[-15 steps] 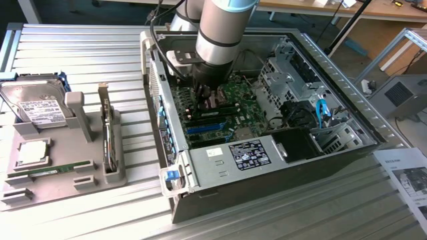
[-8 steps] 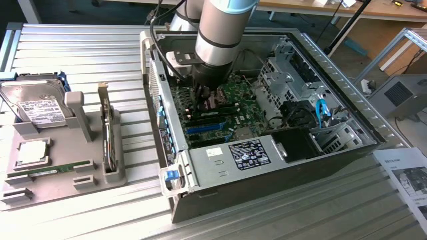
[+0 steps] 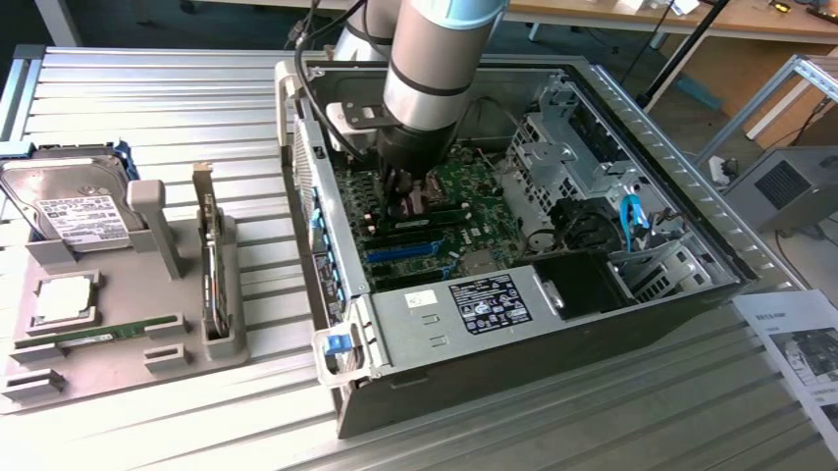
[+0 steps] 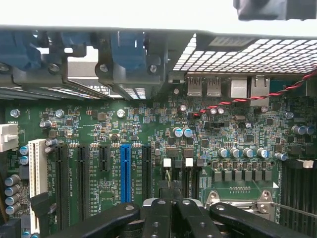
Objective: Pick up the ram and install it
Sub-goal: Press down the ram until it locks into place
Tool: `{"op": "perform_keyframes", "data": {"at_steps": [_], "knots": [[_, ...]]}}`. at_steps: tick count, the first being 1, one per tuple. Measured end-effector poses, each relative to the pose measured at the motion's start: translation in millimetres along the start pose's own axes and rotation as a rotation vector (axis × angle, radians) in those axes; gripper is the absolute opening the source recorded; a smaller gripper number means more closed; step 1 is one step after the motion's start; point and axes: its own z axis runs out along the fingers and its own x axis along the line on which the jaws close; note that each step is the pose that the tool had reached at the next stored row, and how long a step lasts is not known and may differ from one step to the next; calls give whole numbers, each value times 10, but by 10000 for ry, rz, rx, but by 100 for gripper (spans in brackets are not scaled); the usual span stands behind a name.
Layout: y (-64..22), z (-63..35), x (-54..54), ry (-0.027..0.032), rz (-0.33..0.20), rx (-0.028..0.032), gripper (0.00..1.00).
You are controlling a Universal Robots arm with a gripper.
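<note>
A ram (image 3: 98, 335), a thin green stick, lies flat in the grey holder (image 3: 155, 221) on the exterior view's left, far from my arm. My gripper (image 3: 408, 196) is down inside the open computer case (image 3: 433, 339), just above the green motherboard (image 3: 458, 196). In the wrist view my gripper (image 4: 173, 206) is shut, its black fingers (image 4: 157, 213) pressed together, and I see no stick between them. They hang over the motherboard (image 4: 148, 129), between the blue slot (image 4: 125, 171) and the metal processor socket (image 4: 237, 196). Long black memory slots (image 4: 297, 191) lie beside the socket.
The holder also carries a hard drive (image 3: 73, 201), a square chip (image 3: 62, 299) and an upright expansion card (image 3: 210, 265). Around my gripper stand the case walls, a drive cage (image 3: 563, 157) and cables (image 4: 257, 96). A paper sheet (image 3: 799, 343) lies at the exterior view's right.
</note>
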Motion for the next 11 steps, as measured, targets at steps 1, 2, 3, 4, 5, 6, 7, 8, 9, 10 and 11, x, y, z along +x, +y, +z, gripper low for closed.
{"op": "perform_keyframes", "data": {"at_steps": [1, 2, 3, 4, 5, 6, 7, 8, 9, 10, 11], "knots": [[0, 2, 0, 1, 0, -1, 11], [0, 4, 0, 0, 1, 0, 11], [0, 7, 0, -1, 0, 0, 11], [0, 10, 1, 1, 0, -1, 11], [0, 15, 1, 2, 0, -2, 11], [1, 16, 1, 4, 0, -2, 11], [0, 16, 1, 3, 1, -2, 11], [0, 17, 1, 1, 0, -1, 11], [0, 18, 1, 0, 0, 0, 11], [0, 18, 1, 0, 0, 0, 11], [0, 18, 1, 0, 0, 0, 11]]}}
